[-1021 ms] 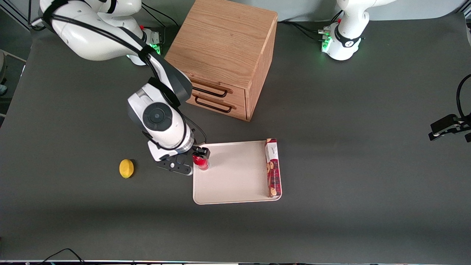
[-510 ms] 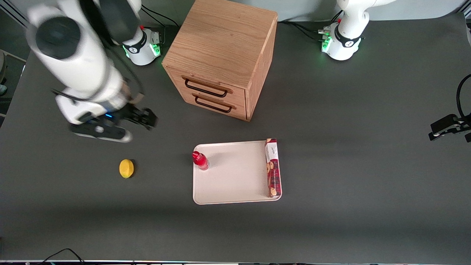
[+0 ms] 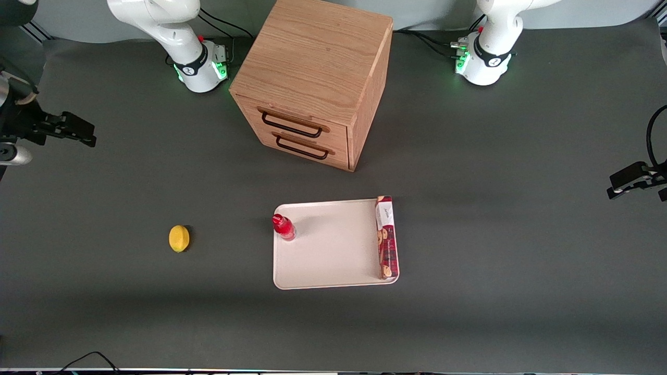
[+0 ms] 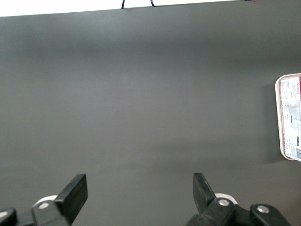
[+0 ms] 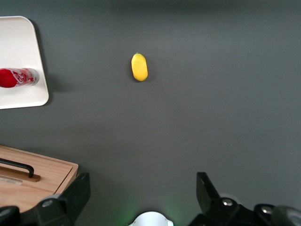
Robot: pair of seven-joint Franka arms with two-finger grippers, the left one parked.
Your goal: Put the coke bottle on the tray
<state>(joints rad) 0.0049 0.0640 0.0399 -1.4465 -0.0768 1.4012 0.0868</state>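
Gripper withdrawn — coke bottle lettering illegible

No writing can be read. The red bottle carries faint white lettering, and the biscuit box shows printed label panels, both illegible. The gripper bears no markings.

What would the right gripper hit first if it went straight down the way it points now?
Probably bare table: the open gripper faces it, with the lemon and the bottle on the tray off that line.
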